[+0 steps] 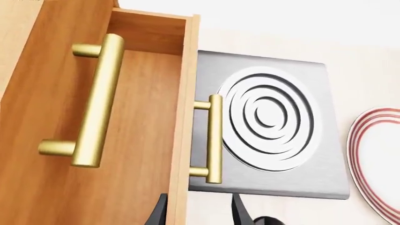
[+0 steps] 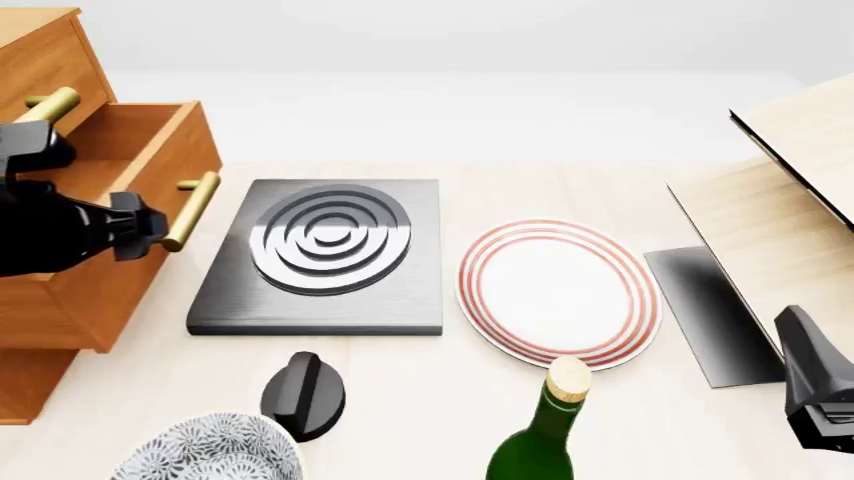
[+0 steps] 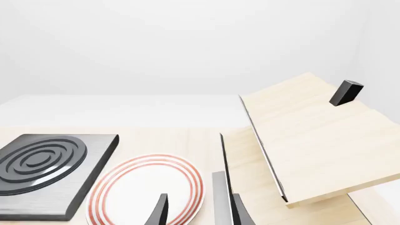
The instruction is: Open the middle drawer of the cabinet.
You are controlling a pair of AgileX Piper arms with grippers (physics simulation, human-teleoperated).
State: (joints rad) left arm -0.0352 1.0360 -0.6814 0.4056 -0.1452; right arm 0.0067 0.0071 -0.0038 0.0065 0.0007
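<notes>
Left gripper (image 2: pixel 158 226): jaws narrow, right at the near end of the middle drawer's handle (image 2: pixel 191 210); the views do not settle whether the fingers clamp the bar.
Left fingertips (image 1: pixel 159 212): one dark tip on each side of the drawer front's edge in the wrist view, apart, nothing seen pinched between them.
Middle drawer (image 2: pixel 140 150): just behind the left jaws, pulled well out of the cabinet (image 2: pixel 40 60), its inside showing from above.
Upper handle (image 2: pixel 51 104): brass bar above and behind the left jaws, on the shut drawer.
Burner plate (image 2: pixel 327 255): dark slab with rings, just beside the left jaws, toward the table's middle.
Plate (image 2: pixel 558 290): red-rimmed, beyond the burner plate, ahead of the right jaws.
Right gripper (image 3: pixel 196 211): jaws apart, holding nothing, low over the table.
Pale box (image 3: pixel 312 136): lid tilted, just beside the right jaws on the outer side.
Bottle (image 2: pixel 547 430), knob (image 2: pixel 304 395), bowl (image 2: pixel 207 450): at the near edge, between the two grippers.
</notes>
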